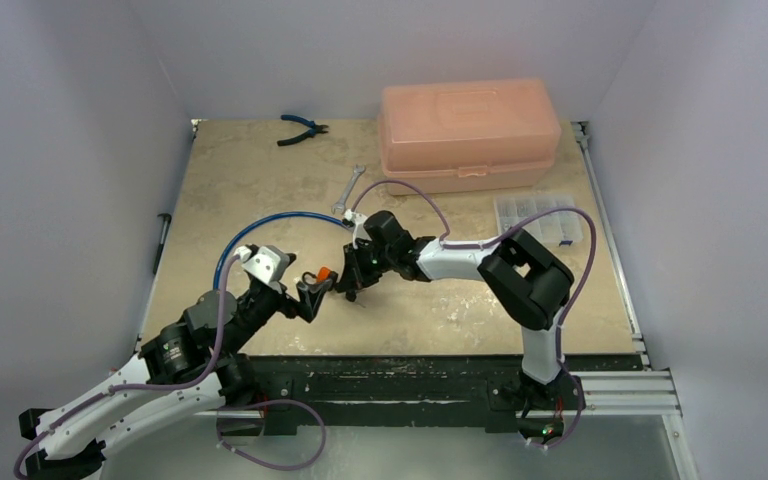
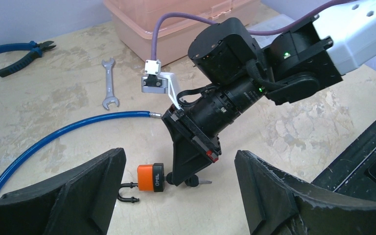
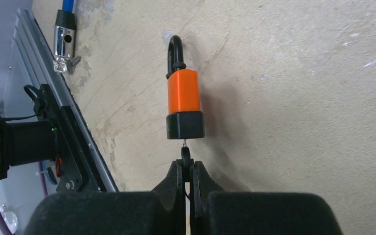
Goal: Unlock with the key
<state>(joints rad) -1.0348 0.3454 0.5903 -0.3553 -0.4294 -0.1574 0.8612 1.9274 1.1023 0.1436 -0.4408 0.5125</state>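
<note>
An orange padlock (image 1: 323, 274) with a black base lies flat on the table, also seen in the left wrist view (image 2: 150, 177) and the right wrist view (image 3: 183, 100). My right gripper (image 3: 186, 169) is shut on the black head of the key (image 3: 186, 156), whose blade sits in the keyhole of the lock's base. A second key (image 2: 203, 181) hangs beside it. The black shackle (image 2: 127, 192) has one leg ending free beside the body. My left gripper (image 2: 178, 161) is open, its fingers on either side of the padlock, the left finger (image 2: 93, 191) close to the shackle.
A blue hose (image 1: 260, 222) curves behind the left gripper. A wrench (image 1: 348, 192) and blue-handled pliers (image 1: 302, 128) lie farther back. A pink toolbox (image 1: 470, 135) stands at the back right, with a clear parts organiser (image 1: 545, 218) in front of it.
</note>
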